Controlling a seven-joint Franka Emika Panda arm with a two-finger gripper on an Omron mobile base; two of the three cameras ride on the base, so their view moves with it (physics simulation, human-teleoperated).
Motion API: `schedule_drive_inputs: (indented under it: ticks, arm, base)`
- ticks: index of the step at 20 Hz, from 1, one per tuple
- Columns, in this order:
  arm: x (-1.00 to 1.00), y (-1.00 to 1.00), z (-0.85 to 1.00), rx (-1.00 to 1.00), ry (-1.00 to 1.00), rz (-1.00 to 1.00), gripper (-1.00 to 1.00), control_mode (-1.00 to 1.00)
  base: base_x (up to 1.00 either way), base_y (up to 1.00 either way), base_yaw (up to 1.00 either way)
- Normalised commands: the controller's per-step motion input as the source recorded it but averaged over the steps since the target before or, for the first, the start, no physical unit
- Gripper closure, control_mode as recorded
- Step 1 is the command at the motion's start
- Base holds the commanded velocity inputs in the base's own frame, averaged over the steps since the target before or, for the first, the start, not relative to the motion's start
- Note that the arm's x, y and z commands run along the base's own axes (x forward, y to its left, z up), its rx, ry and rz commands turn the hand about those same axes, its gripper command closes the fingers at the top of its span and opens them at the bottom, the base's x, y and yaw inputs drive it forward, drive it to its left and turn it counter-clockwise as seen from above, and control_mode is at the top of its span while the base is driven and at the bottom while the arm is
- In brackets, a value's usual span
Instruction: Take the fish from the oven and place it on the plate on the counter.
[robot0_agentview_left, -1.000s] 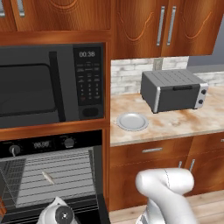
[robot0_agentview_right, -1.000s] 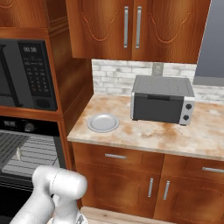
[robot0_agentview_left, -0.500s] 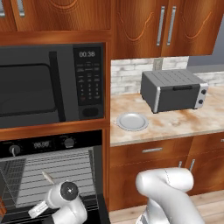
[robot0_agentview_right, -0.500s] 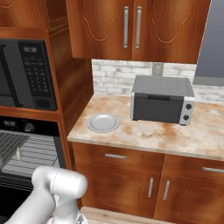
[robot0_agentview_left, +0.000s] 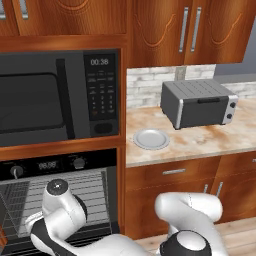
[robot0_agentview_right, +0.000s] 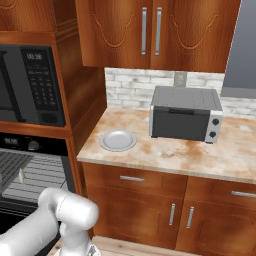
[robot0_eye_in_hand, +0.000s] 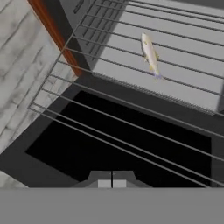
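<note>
In the hand view, the fish (robot0_eye_in_hand: 150, 54) is seen lying on a wire rack (robot0_eye_in_hand: 144, 65) inside the oven (robot0_eye_in_hand: 109, 144), at about one o'clock from the gripper (robot0_eye_in_hand: 112, 183), whose jaws are closed on nothing. In the base views, the plate (robot0_agentview_left: 151, 139) is shown empty on the counter (robot0_agentview_left: 210, 137), with the toaster oven (robot0_agentview_left: 197, 103) at its two o'clock.

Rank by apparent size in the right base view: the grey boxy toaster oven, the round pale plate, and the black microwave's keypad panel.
1. Grey boxy toaster oven, clearly largest.
2. Black microwave keypad panel.
3. Round pale grey-white plate.
The panel is seen at an angle but stands nearer than the plate, and looks clearly larger.
</note>
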Motion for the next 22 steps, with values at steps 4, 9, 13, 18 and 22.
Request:
schedule_drive_inputs:
  ticks: [4,9,13,18,22]
  arm:
    - [0.00,0.00,-0.26,0.00,-0.02,0.00,-1.00,-1.00]
    - [0.32,-0.25,-0.04,0.00,-0.01,-0.05,-1.00,-1.00]
    - [0.93,-0.46,-0.27,0.00,0.00,-0.05,-1.00,-1.00]
    - [0.83,-0.01,-0.45,0.00,0.00,0.00,-1.00,-1.00]
    - [0.59,0.07,-0.14,0.00,0.00,0.00,-1.00,-1.00]
  base:
    - [0.00,0.00,0.00]
    - [0.00,0.00,0.00]
    - [0.00,0.00,0.00]
    - [0.00,0.00,0.00]
    - [0.00,0.00,0.00]
